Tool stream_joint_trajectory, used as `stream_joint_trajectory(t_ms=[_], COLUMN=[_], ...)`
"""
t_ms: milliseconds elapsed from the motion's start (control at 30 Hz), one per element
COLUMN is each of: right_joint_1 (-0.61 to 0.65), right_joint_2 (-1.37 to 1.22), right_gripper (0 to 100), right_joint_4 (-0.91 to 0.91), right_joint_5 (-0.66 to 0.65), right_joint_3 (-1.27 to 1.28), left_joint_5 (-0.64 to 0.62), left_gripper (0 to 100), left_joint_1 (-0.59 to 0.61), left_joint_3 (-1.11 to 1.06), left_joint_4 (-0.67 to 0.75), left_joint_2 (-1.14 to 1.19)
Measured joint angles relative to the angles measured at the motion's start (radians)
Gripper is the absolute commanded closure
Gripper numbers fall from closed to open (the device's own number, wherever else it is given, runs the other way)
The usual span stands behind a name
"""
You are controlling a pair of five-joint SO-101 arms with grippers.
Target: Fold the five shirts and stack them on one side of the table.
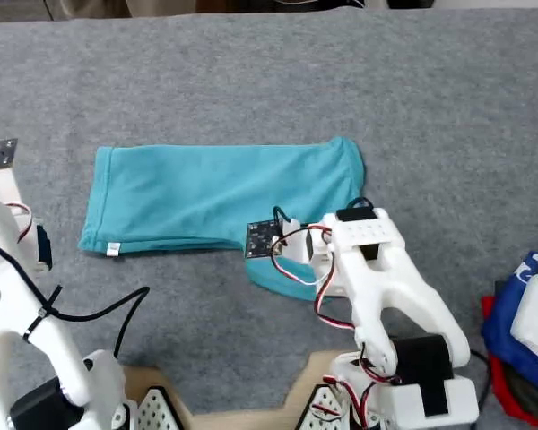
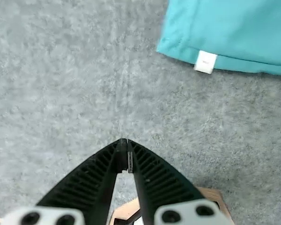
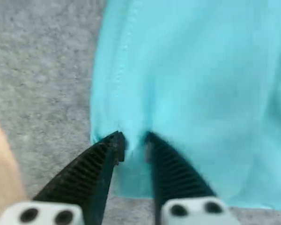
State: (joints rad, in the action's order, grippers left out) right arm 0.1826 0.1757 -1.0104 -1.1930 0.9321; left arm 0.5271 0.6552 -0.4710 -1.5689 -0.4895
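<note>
A teal shirt (image 1: 215, 193) lies flat on the grey table cloth (image 1: 430, 107), folded into a long band, with one sleeve (image 1: 278, 279) sticking out toward the front. My right gripper (image 3: 135, 140) sits on that sleeve's edge, its jaws nearly together with a ridge of teal fabric (image 3: 201, 84) pinched between them. In the high view the right arm (image 1: 368, 260) covers that spot. My left gripper (image 2: 124, 143) is shut and holds nothing, above bare cloth a short way from the shirt's corner with the white tag (image 2: 205, 62).
A pile of other shirts (image 1: 524, 331), blue, red and white, lies at the table's right edge. The arms' wooden base (image 1: 309, 372) stands at the front edge. Open grey cloth stretches behind the teal shirt.
</note>
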Motion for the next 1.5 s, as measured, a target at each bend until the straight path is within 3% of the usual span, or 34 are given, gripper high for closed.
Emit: stream_joint_trajectory(t_ms=[300,633,833,1500], right_joint_1=[-0.002,-0.003,-0.003,-0.017], right_joint_2=[-0.028,-0.046,-0.201,-1.014], right_gripper=[99.4,99.4,99.4,97.7], right_joint_4=[-0.008,-0.124,-0.127,-0.592], right_joint_5=[0.041,0.092,0.092,0.101], right_joint_3=[-0.063,-0.439,-0.635,-1.867], left_joint_5=[0.1,0.1,0.1,0.1], left_gripper=[98,98,98,98], left_joint_1=[0.08,0.08,0.087,0.089], left_joint_3=[0.0,0.0,0.0,-0.003], left_joint_4=[0.0,0.0,0.0,0.0], left_joint_2=[0.0,0.0,0.0,0.0])
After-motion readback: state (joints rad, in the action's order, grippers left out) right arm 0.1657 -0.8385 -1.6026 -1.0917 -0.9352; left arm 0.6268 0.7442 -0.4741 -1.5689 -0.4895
